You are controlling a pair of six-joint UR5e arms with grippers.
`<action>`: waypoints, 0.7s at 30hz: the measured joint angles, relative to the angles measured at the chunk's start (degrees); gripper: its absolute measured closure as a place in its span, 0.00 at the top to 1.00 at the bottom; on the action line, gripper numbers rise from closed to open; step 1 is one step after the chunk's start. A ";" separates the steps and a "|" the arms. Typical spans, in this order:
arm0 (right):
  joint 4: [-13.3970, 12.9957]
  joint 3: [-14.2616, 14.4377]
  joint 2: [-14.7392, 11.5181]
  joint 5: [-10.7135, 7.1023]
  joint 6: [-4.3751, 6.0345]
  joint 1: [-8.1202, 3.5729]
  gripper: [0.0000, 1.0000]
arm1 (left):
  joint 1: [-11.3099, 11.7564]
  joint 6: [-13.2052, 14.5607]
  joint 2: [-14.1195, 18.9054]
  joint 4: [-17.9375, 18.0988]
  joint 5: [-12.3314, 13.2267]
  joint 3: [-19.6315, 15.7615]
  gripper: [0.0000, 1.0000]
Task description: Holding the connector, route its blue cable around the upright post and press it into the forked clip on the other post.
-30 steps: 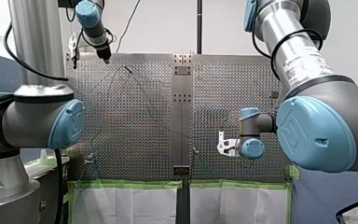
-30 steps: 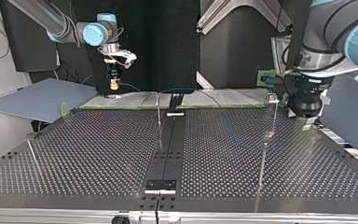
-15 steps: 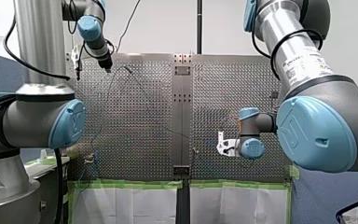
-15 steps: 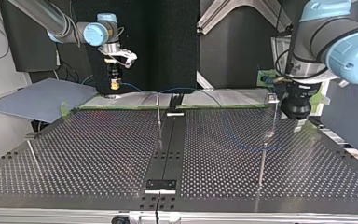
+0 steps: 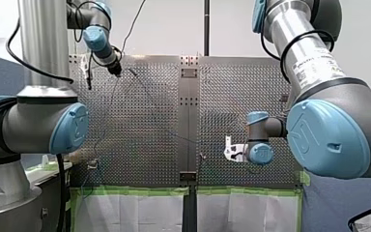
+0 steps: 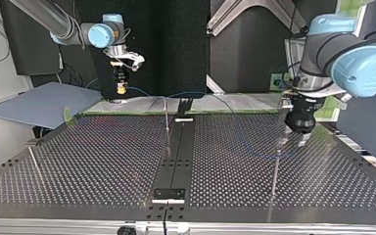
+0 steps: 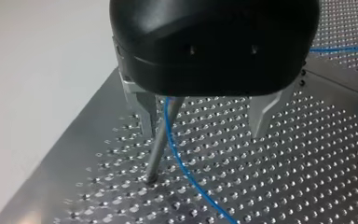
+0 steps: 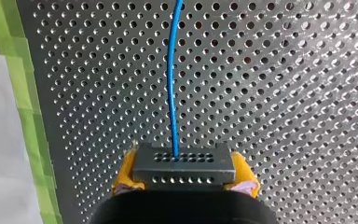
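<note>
cable (image 7: pixel 187 173) beside post (image 7: pixel 161 140); connector (image 8: pixel 182 162) in right claw (image 8: pixel 184 173)

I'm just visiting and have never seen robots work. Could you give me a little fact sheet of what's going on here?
Right gripper: shut on a dark connector, yellow pads either side
Blue cable: leaves the connector, runs across the perforated table
Left gripper: open, metal fingers astride an upright post
Cable at post: passes beside it, between the fingers
</note>
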 joint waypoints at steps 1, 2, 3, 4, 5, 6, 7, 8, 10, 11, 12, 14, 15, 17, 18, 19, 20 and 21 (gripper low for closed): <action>-0.02 0.00 0.00 -0.06 -0.01 0.00 0.00 | -0.05 -0.06 -0.21 0.40 0.08 0.00 0.98; -0.02 0.00 0.00 -0.10 0.00 0.00 0.00 | -0.08 -0.15 -0.37 0.80 0.14 0.00 0.98; -0.04 0.00 -0.01 -0.14 -0.01 0.00 0.00 | -0.11 -0.30 -0.52 1.28 0.22 0.00 0.98; -0.04 0.00 -0.01 -0.16 -0.01 0.00 0.00 | -0.11 -0.49 -0.61 1.65 0.29 0.00 0.98; -0.03 0.00 -0.02 -0.17 -0.01 0.00 0.00 | -0.11 -0.74 -0.72 2.06 0.39 0.00 0.98; -0.01 0.00 -0.02 -0.18 -0.01 0.00 0.00 | -0.10 -1.10 -0.86 2.58 0.58 0.00 0.98; 0.00 -0.01 -0.02 -0.19 0.00 0.00 0.00 | -0.06 -1.39 -0.94 2.93 0.73 0.00 0.98; 0.00 0.00 -0.03 -0.19 -0.01 0.00 0.00 | 0.02 -1.71 -1.00 3.28 0.93 0.00 0.98; 0.02 0.00 -0.03 -0.20 0.00 0.00 0.00 | 0.27 -2.57 -1.09 4.20 1.53 0.00 0.98; 0.03 0.00 -0.03 -0.20 0.00 0.00 0.00 | 0.36 -2.95 -1.11 4.61 1.75 0.00 0.98; 0.06 0.00 -0.03 -0.20 0.00 0.02 0.00 | 0.45 -3.47 -1.14 5.12 1.97 0.00 0.98; 0.13 0.00 -0.03 -0.20 0.00 0.08 0.00 | 0.53 -4.38 -1.17 6.04 2.19 0.00 0.98; 0.16 0.00 -0.03 -0.20 -0.01 0.12 0.00 | 0.56 -5.01 -1.19 6.68 2.41 0.00 0.98; 0.21 -0.01 -0.03 -0.20 0.00 0.17 0.00 | 0.58 -6.05 -1.25 7.71 2.90 0.00 0.98; 0.26 0.00 -0.02 -0.20 -0.01 0.20 0.00 | 0.57 -6.72 -1.41 8.39 3.30 0.00 0.98; 0.30 0.00 -0.02 -0.20 -0.01 0.23 0.00 | 0.54 -7.19 -1.59 8.85 3.62 0.00 0.98; 0.32 -0.01 -0.02 -0.20 -0.02 0.26 0.00 | 0.50 -7.65 -1.83 9.31 3.95 0.00 0.98; 0.31 0.00 -0.02 -0.20 -0.03 0.29 0.00 | 0.44 -8.22 -2.22 9.91 4.32 0.00 0.98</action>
